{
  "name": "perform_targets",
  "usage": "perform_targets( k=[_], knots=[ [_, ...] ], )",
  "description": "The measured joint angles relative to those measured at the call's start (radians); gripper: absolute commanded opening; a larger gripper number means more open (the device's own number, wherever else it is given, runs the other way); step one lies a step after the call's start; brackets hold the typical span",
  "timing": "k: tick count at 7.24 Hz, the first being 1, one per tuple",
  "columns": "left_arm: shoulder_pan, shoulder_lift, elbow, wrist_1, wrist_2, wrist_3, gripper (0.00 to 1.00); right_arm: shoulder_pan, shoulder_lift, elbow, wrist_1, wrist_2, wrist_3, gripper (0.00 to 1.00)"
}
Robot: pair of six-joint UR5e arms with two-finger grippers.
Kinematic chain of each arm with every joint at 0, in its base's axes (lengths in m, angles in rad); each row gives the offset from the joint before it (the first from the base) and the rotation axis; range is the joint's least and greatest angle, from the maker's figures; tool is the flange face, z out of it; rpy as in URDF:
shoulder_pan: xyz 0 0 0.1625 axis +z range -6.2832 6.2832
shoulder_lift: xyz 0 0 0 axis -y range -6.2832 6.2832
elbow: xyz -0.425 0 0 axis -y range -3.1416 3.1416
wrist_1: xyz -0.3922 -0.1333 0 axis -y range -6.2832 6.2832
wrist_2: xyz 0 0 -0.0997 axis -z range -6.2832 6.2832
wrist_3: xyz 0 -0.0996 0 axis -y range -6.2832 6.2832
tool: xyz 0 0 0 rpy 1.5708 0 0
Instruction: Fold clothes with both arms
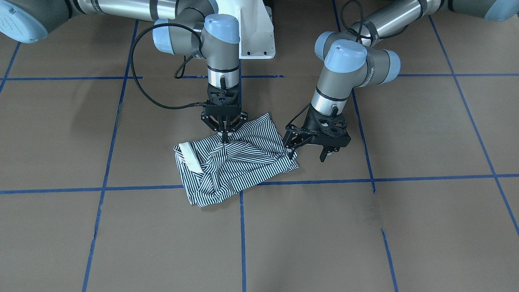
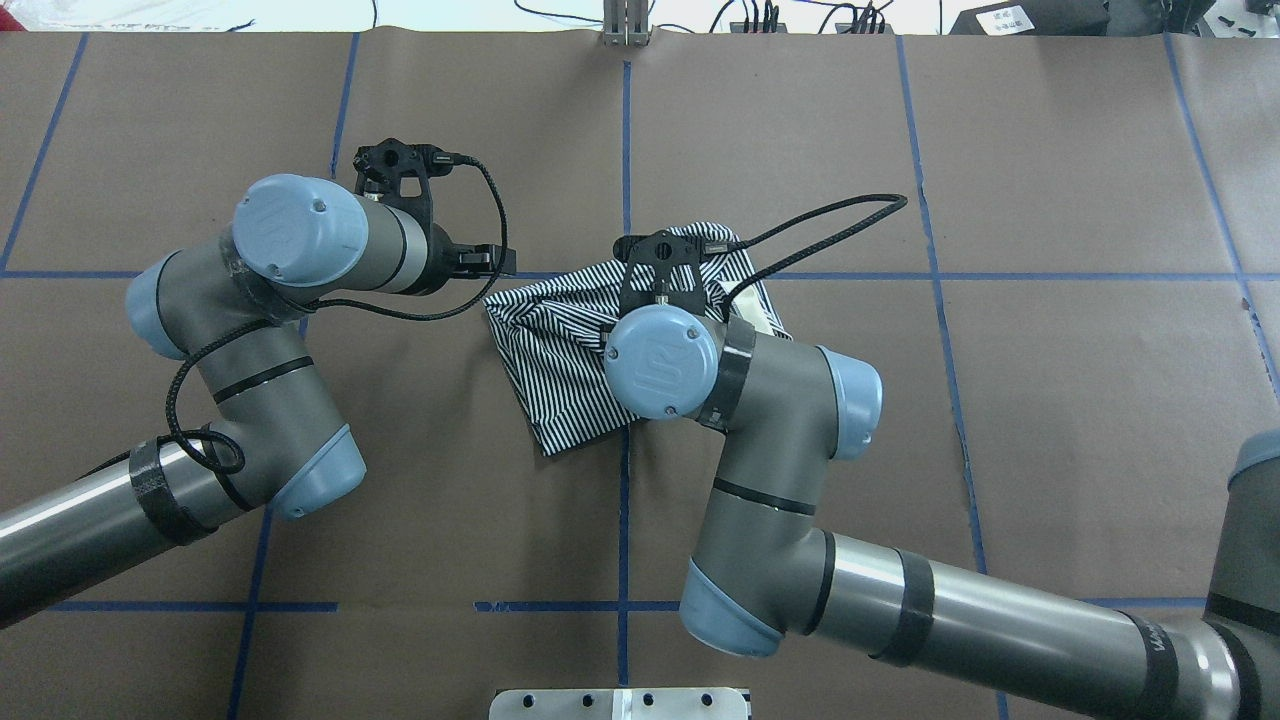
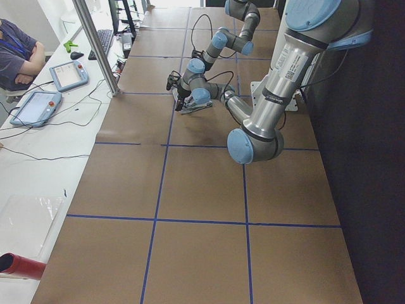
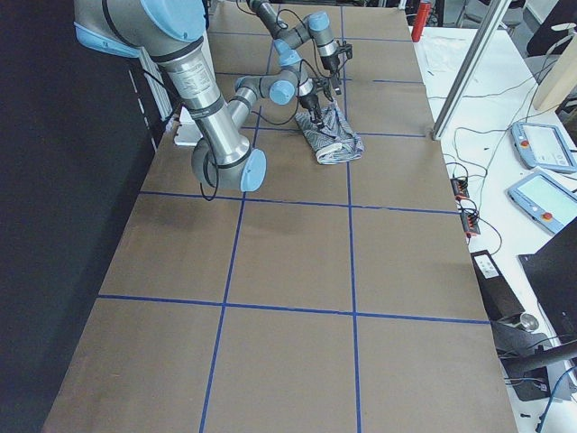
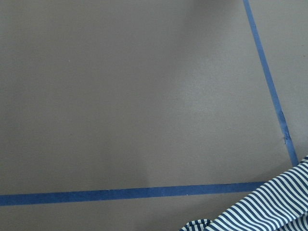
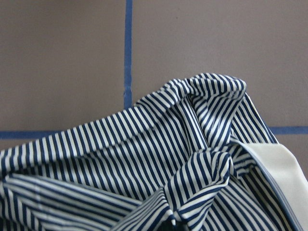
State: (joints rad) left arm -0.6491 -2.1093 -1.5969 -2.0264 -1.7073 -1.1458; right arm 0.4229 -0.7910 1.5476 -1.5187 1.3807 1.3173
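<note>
The striped polo shirt lies crumpled on the brown table, with its cream collar at the view's left end. My right gripper points straight down and is shut on a raised fold in the shirt's middle; creases radiate from the pinch. In the overhead view the right wrist hides that gripper and part of the shirt. My left gripper lies nearly level at the shirt's opposite edge; it is open and not holding that edge. It also shows in the overhead view. The right wrist view shows the stripes and collar close up.
Blue tape lines divide the brown table into squares. The white pedestal base stands behind the shirt. A side bench holds tablets and cables, with a person seated there. A metal post stands at the table's edge.
</note>
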Motion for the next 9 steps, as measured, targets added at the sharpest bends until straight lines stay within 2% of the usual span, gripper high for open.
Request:
perform_targets(
  k=[2, 4, 5, 6, 7, 9],
  knots=[
    [0.0, 0.0, 0.0, 0.0, 0.0, 0.0, 1.0, 0.075, 0.107, -0.18, 0.023, 0.005, 0.029, 0.0],
    [0.0, 0.0, 0.001, 0.0, 0.0, -0.001, 1.0, 0.128, 0.178, -0.368, 0.114, 0.007, 0.062, 0.0],
    [0.0, 0.0, 0.002, 0.0, 0.0, -0.002, 1.0, 0.138, 0.196, -0.427, 0.137, 0.007, 0.075, 0.0],
    [0.001, 0.0, 0.002, 0.0, 0.0, -0.002, 1.0, 0.143, 0.204, -0.458, 0.146, 0.007, 0.089, 0.38],
    [0.001, 0.0, 0.003, 0.0, 0.0, -0.002, 1.0, 0.146, 0.208, -0.474, 0.148, 0.006, 0.101, 0.99],
    [0.002, 0.0, 0.003, 0.0, 0.0, -0.01, 1.0, 0.156, 0.216, -0.482, 0.144, 0.005, 0.09, 1.0]
  ],
)
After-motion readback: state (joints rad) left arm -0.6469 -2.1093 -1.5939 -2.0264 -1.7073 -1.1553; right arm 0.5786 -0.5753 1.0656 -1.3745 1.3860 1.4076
